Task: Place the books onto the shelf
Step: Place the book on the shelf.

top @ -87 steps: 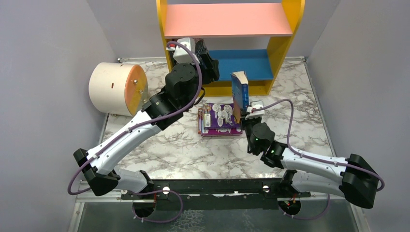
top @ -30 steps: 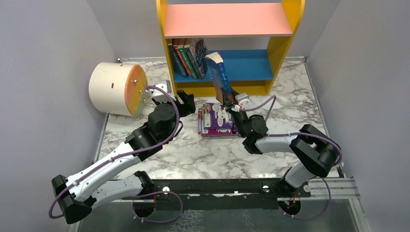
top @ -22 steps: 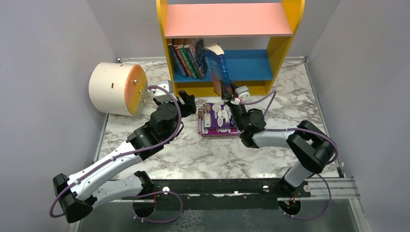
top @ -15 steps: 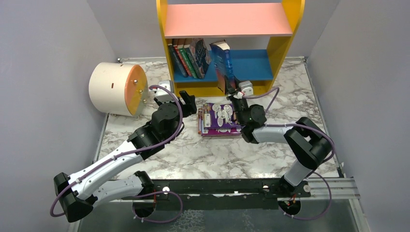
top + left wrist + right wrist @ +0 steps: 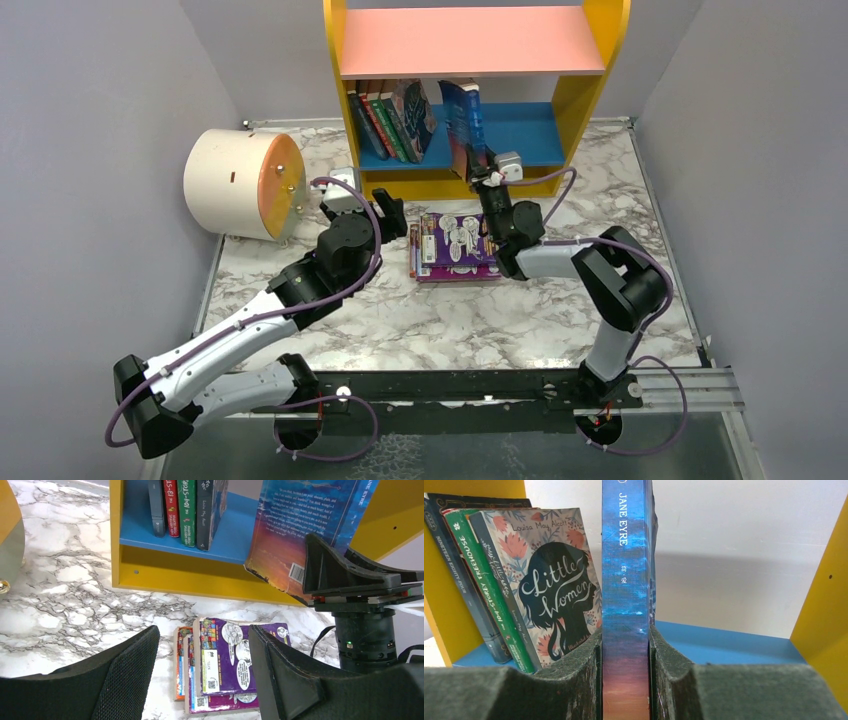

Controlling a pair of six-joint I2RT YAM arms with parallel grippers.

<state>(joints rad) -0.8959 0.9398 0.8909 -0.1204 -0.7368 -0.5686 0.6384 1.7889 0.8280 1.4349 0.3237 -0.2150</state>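
The shelf (image 5: 470,40) stands at the back, with several books (image 5: 390,120) leaning at the left of its blue lower board (image 5: 525,135). My right gripper (image 5: 487,178) is shut on the blue "Jane Eyre" book (image 5: 463,115), upright at the board's front, just right of the leaning books (image 5: 554,580). In the right wrist view the spine (image 5: 625,570) is squeezed between the pads of the right gripper (image 5: 625,635). Purple and orange books (image 5: 458,245) lie stacked on the table. My left gripper (image 5: 390,212) is open and empty left of the stack (image 5: 235,660).
A cream cylinder with an orange end (image 5: 240,182) lies at the back left of the marble table (image 5: 400,310). Grey walls close in both sides. The right part of the blue board (image 5: 734,640) is bare up to the yellow side panel.
The right arm has carried the blue book up and back, from tilted over the stack to upright at the lower board. The left gripper, at the shelf earlier, now hangs back near the stack.
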